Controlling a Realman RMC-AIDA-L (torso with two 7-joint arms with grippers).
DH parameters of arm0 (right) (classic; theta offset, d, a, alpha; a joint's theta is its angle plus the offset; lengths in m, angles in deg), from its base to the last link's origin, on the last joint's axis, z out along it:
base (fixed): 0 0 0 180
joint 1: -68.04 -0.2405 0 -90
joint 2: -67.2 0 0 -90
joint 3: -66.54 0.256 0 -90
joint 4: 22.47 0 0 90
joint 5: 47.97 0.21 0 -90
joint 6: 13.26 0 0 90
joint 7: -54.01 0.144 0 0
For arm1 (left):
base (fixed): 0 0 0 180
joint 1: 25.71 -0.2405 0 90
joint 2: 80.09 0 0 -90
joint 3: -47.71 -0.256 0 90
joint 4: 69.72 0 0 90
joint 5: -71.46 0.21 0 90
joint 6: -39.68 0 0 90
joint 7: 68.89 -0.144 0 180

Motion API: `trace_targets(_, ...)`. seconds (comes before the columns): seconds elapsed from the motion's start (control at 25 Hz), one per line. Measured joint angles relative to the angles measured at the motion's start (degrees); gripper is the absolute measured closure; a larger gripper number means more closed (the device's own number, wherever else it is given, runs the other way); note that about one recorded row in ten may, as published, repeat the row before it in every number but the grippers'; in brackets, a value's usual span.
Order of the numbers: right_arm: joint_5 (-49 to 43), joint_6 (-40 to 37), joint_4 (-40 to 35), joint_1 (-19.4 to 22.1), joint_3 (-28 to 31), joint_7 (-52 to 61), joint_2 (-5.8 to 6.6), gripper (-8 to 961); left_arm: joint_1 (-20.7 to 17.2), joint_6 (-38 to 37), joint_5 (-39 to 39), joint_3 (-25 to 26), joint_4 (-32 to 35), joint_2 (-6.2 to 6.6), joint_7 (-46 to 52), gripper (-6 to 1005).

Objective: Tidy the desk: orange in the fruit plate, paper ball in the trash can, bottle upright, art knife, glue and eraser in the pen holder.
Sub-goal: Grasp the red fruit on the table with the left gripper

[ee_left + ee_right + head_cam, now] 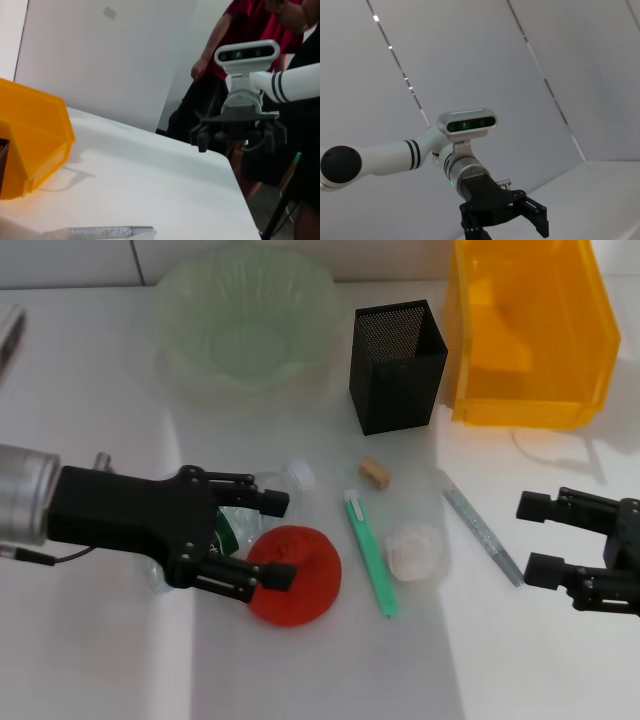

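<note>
I've got the left tool (268, 540) open, still well above the wrinkled red-orange orange (296, 575) lower-centre; nxt: close, lift to pale-green ruffled fruit plate (190, 362). Right tool (535, 536) open, idle.

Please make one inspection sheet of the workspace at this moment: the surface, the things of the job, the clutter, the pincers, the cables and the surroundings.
Surface: white table, dry, no spills seen.
Job's things: orange on the table beside the lying bottle; fruit plate, pen holder and trash can stand at the back with nothing seen inside; eraser, paper ball, green art knife and grey glue stick lie loose.
Clutter: nothing seen.
Pincers: left pincer open, fingers well above the orange and bottle; right pincer open, over bare table.
Cables: thin cable under the left arm.
Surroundings: person in red shirt beyond the table edge.
</note>
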Motion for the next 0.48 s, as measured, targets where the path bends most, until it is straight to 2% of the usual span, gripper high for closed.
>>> trace_targets(0.12, -0.03, 0.61, 0.11, 1.73, 1.42, -0.88, 0.07, 129, 1.60, 2.80, 2.32, -1.13, -0.09, -0.98, -0.36, 139)
trace_targets(0.24, -0.10, 0.85, 1.53, 2.73, 3.10, -2.33, 0.25, 129, 2.24, 4.72, 2.48, -2.72, -0.52, -1.17, -0.61, 139)
trace_targets(0.28, -0.17, 0.86, 2.27, 2.80, 3.52, -2.79, 0.45, 129, 2.84, 7.11, 2.27, -5.10, -1.22, -1.29, -0.67, 139)
trace_targets(0.4, -0.34, 0.87, 3.89, 2.87, 4.08, -3.42, 1.01, 129, 3.02, 8.56, 2.25, -6.26, -1.42, -1.32, -0.70, 139)
trace_targets(0.44, -0.35, 0.87, 4.15, 2.87, 4.11, -3.43, 1.13, 129, 3.04, 12.79, 2.24, -9.57, -1.60, -1.43, -0.74, 139)
trace_targets(0.48, -0.35, 0.86, 4.22, 2.88, 4.12, -3.43, 1.17, 129, 3.04, 12.79, 2.24, -9.57, -1.60, -1.43, -0.74, 139)
